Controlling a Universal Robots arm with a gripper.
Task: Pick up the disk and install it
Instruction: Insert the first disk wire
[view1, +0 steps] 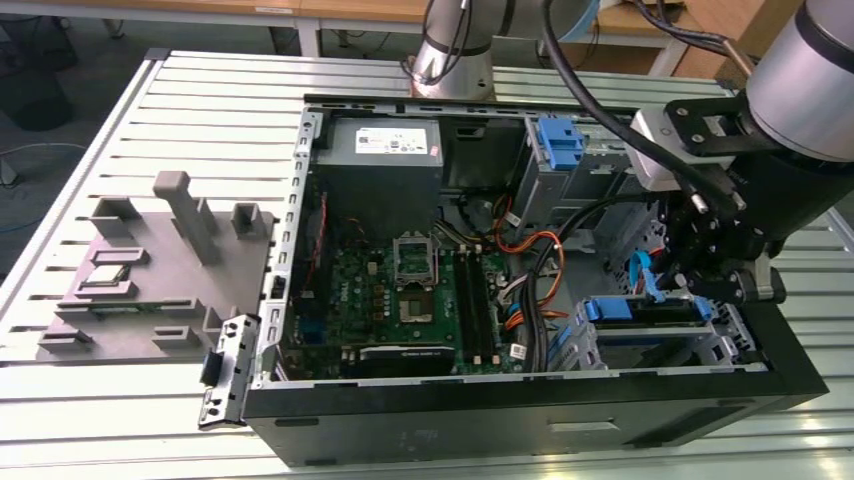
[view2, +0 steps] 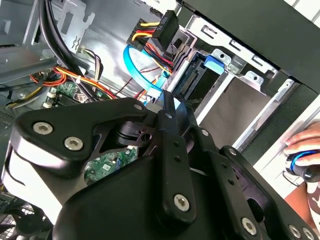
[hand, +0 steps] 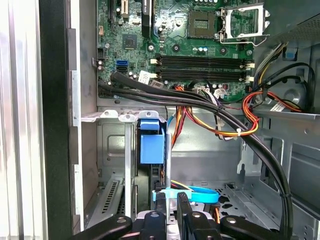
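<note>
The hand (view1: 705, 283) hovers just above the disk (view1: 647, 312) seated in the computer case (view1: 534, 420), grip state unclear.

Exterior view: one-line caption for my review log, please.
Gripper hangs over the drive cage of the open case, by a blue-railed disk in the cage.

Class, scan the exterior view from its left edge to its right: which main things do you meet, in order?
Grey moulded fixture tray → green motherboard → orange cable bundle → blue-railed disk in the drive cage, with the arm's pincer just above it.
</note>
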